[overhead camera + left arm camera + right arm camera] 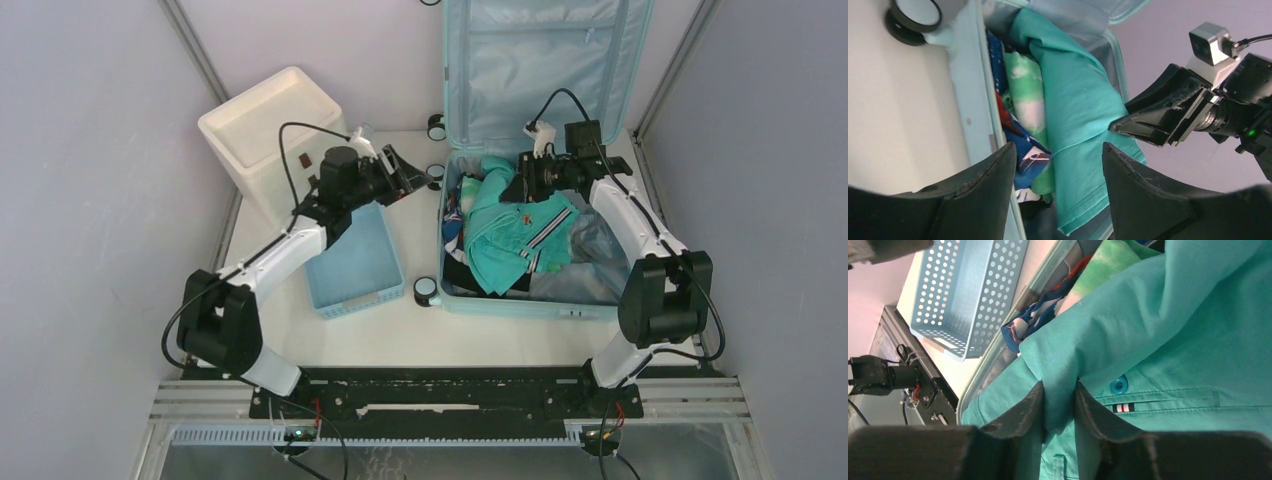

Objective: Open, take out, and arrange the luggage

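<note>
The left gripper (412, 178) hangs open and empty at the 9 o'clock rim of the luggage (540, 70), which lies open with its lid raised toward 12 o'clock. The right gripper (1058, 395) pinches a fold of the teal shirt (1173, 330), which is soft, light and likely to drape. A bunched fold probably gives the best hold.

The luggage (520, 303), a light-blue hard-shell suitcase, lies open on the right half of the bench (400, 340). Its lid (530, 60) stands upright at the far side, showing pale blue-grey lining. Small black-and-white wheels (426, 290) sit along its left side, and the base is heaped with clothes (456, 215), a teal shirt (500, 245) uppermost.
</note>
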`<state>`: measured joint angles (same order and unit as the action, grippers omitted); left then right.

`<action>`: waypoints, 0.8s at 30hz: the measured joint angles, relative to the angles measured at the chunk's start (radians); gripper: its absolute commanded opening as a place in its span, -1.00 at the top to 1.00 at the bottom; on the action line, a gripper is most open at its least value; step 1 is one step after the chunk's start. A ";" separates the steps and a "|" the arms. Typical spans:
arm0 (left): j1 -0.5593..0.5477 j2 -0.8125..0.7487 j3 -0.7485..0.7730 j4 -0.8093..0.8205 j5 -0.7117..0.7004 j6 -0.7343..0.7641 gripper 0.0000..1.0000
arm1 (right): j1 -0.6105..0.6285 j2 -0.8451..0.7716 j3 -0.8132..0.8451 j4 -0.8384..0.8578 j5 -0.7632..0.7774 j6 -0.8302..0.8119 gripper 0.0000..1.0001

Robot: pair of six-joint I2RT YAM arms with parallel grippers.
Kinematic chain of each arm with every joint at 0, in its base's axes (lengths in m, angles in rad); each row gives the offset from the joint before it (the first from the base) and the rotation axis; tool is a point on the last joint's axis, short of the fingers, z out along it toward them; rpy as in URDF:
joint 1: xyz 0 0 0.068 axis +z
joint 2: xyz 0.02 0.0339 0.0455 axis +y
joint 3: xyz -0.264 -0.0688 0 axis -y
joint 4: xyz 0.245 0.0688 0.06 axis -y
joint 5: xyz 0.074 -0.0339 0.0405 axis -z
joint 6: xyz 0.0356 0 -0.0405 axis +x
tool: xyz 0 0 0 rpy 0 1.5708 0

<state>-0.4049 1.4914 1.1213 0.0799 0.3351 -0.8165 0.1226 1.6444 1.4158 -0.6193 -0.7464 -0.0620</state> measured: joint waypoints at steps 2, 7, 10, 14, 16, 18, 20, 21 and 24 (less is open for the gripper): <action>-0.017 0.033 0.001 0.029 0.026 -0.028 -0.40 | 0.004 0.000 0.000 0.008 -0.011 0.007 0.68; -0.049 0.119 0.034 0.042 0.078 -0.061 -0.43 | 0.004 0.000 0.000 0.035 -0.063 0.022 0.89; -0.054 0.155 0.066 0.045 0.098 -0.067 -0.44 | 0.005 0.000 0.000 0.057 -0.120 0.041 0.87; -0.054 0.197 0.135 0.054 0.124 -0.079 -0.46 | 0.030 0.003 0.000 0.084 -0.189 0.067 0.34; -0.054 0.216 0.163 0.072 0.139 -0.093 -0.47 | 0.063 0.010 0.000 0.096 -0.214 0.077 0.05; -0.054 0.229 0.175 0.089 0.147 -0.105 -0.47 | 0.097 0.019 0.000 0.102 -0.235 0.087 -0.15; -0.054 0.247 0.179 0.112 0.161 -0.122 -0.48 | 0.122 0.027 0.000 0.103 -0.257 0.088 -0.28; -0.054 0.262 0.179 0.129 0.173 -0.134 -0.50 | 0.130 0.031 0.000 0.101 -0.271 0.083 -0.31; -0.053 0.310 0.192 0.150 0.200 -0.154 -0.50 | 0.134 0.034 0.001 0.072 -0.315 0.069 -0.33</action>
<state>-0.4580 1.8015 1.3128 0.2302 0.5350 -0.9710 0.2565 1.6779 1.4166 -0.5468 -1.0618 0.0074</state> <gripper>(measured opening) 0.748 0.656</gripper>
